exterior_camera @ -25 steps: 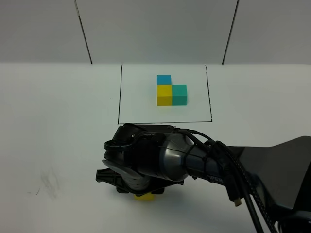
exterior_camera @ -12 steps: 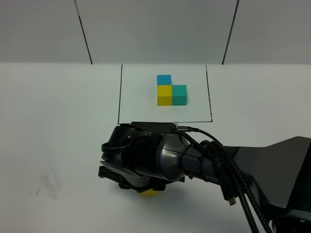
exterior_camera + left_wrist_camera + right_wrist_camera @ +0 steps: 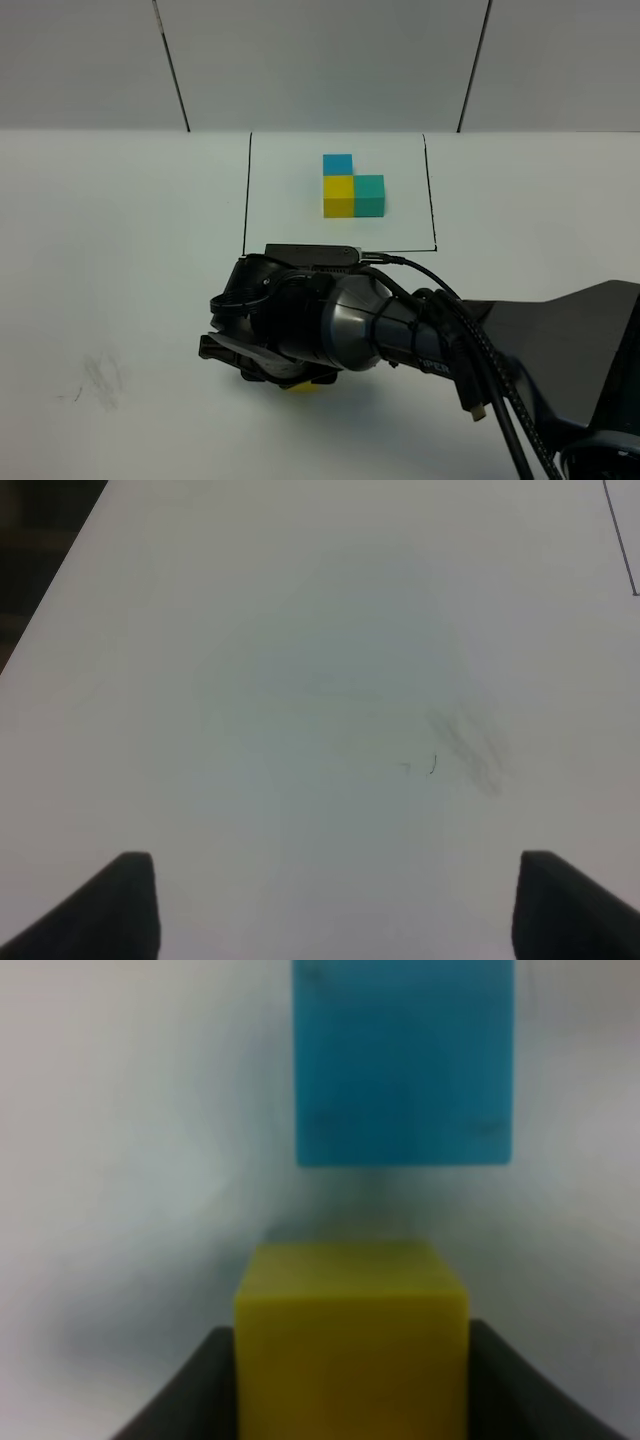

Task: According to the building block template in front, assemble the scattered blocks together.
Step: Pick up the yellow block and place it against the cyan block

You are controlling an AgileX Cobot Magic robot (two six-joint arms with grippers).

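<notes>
Exterior high: right arm [image 3: 330, 322] covers most of yellow block [image 3: 303, 386].

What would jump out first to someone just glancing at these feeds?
The bulky black right arm fills the lower middle of the high view, on the near side of the framed building block template. In the right wrist view, the right gripper clasps a yellow cube, with a sky-blue cube just beyond it across a small gap. The left gripper hangs open over bare white table.
</notes>
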